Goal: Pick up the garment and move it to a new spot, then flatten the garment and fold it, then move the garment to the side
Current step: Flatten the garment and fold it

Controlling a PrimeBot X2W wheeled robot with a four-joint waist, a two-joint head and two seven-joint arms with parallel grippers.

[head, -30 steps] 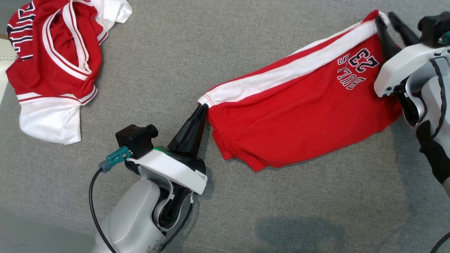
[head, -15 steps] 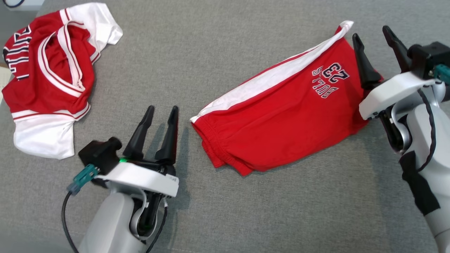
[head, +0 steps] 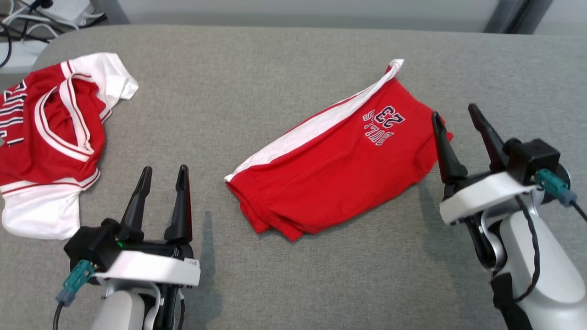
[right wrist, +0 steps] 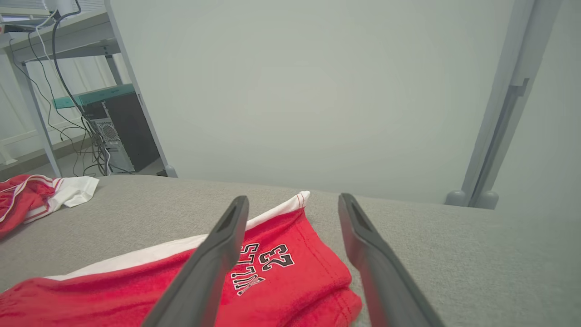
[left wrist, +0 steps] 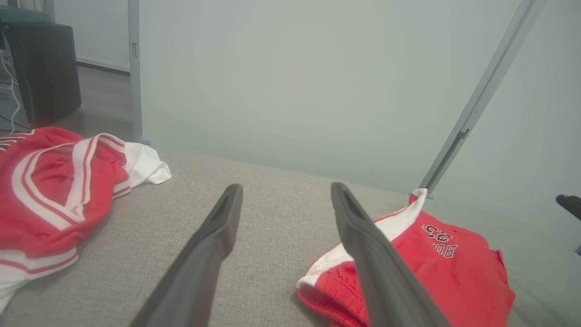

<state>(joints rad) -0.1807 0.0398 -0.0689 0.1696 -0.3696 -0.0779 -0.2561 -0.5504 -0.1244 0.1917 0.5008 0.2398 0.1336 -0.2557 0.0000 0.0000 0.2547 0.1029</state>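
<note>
Grey padded surface (head: 275,284) w/ red shorts (head: 339,174) folded, lying btwn the grippers, held by neither. Left gripper (head: 165,168) & right gripper (head: 454,110) both spread, empty. Risk: pinching one layer only when shifting it aside could undo the fold; jersey (head: 50,137) crowds left side.

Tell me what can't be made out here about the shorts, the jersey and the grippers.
- Red jersey: cut off by the head view's left edge; its lettering is incomplete.
- Red shorts: lower layers hidden under the top layer, head view.
- Shorts lettering: partly behind a finger of the right gripper, right wrist view.
- Shorts waistband: partly behind a finger of the left gripper, left wrist view.
</note>
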